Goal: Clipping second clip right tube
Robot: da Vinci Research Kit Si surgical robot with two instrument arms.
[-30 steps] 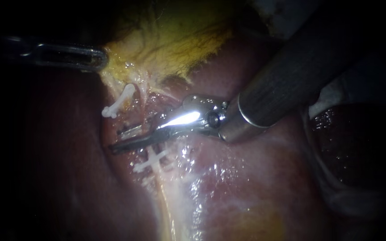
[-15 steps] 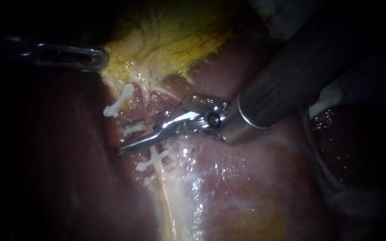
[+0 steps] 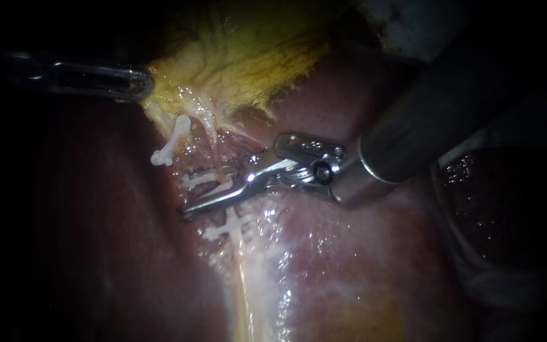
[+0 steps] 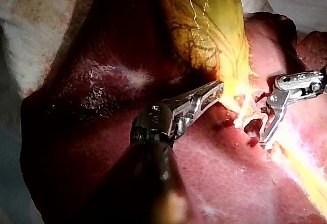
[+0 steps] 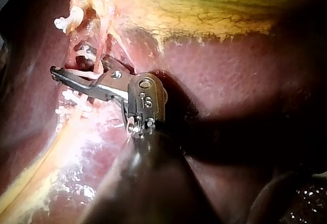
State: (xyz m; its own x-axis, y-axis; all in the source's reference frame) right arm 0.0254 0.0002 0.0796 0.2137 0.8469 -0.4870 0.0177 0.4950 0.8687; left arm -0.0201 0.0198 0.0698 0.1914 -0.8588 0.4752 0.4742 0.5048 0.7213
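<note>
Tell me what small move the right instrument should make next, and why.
Probably ease the right instrument straight back along its shaft, tip kept open. A white clip already sits across the right tube, and the open tip straddles it; the left instrument holds the gallbladder taut.

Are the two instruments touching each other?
Apart. The endoscope view shows the left instrument gripping the gallbladder, with a white clip lying in the wide gap between it and the right instrument.
</note>
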